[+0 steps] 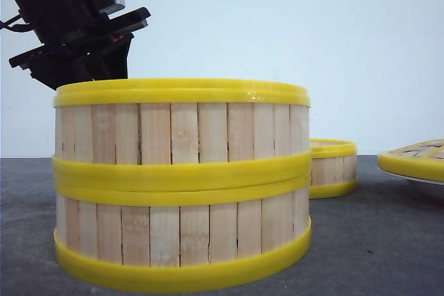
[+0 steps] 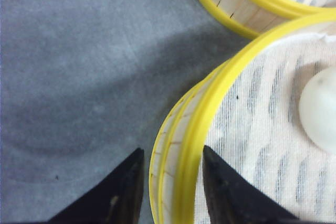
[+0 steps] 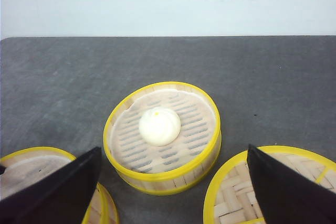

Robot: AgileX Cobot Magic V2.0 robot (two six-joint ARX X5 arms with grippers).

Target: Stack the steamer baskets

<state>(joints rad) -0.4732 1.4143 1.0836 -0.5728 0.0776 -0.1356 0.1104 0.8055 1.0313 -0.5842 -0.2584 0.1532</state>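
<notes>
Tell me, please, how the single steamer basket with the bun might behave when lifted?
The single steamer basket looks stiff, with slatted walls and thick rims, and probably light. Its glossy rim may be slippery. The loose bun could roll if it tilts.

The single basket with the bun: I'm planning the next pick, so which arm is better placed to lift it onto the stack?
Probably right: the right gripper hangs open facing the single basket; the left gripper straddles the stack's rim.

Two baskets stacked (image 1: 182,184); third basket (image 1: 334,168) behind right; lid (image 1: 416,159) far right.
</notes>
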